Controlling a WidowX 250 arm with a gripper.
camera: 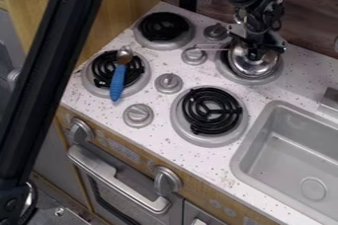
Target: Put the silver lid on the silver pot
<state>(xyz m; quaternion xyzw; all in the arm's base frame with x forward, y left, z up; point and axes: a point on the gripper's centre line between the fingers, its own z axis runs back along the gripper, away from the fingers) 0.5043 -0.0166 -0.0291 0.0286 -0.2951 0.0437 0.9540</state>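
Topping one burner (230, 74): one silver lid (254, 67)

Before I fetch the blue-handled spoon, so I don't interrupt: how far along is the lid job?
I can't tell if it's done: silver cookware sits on the upper-right burner. In hand: the claw is down at its top, at the lid, though I can't tell if it's picking it up or placing it. Left: likely seating the lid on the pot, if it isn't already, then backing the claw away.
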